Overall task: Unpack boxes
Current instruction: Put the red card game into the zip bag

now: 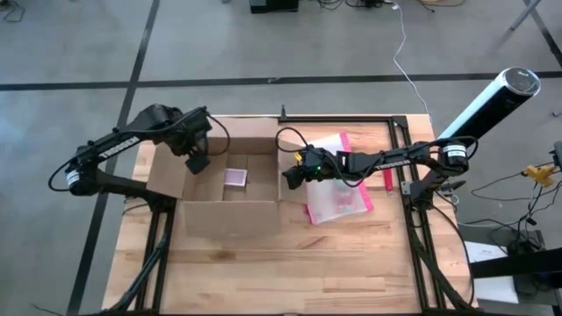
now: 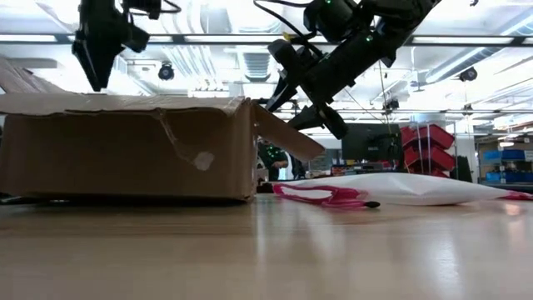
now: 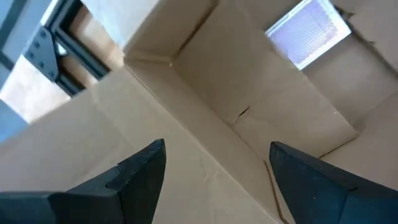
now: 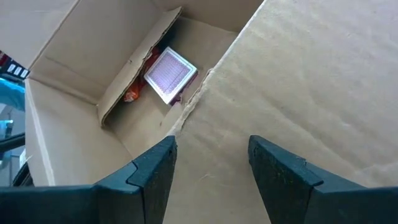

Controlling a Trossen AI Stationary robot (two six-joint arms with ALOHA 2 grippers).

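Observation:
The brown cardboard box stands open in the middle of the table, its flaps spread outward. On its floor lies a small pale packet, which also shows in the right wrist view and the left wrist view. My left gripper hangs open over the box's left inner wall. My right gripper hangs open just above the box's right flap, tilted toward the box. A pink-edged translucent pouch lies flat on the table to the right of the box.
A black metal frame runs along the table's far and right edges. A white cylinder stands off the table's far right corner. Bare wood stretches in front of the box toward the near edge.

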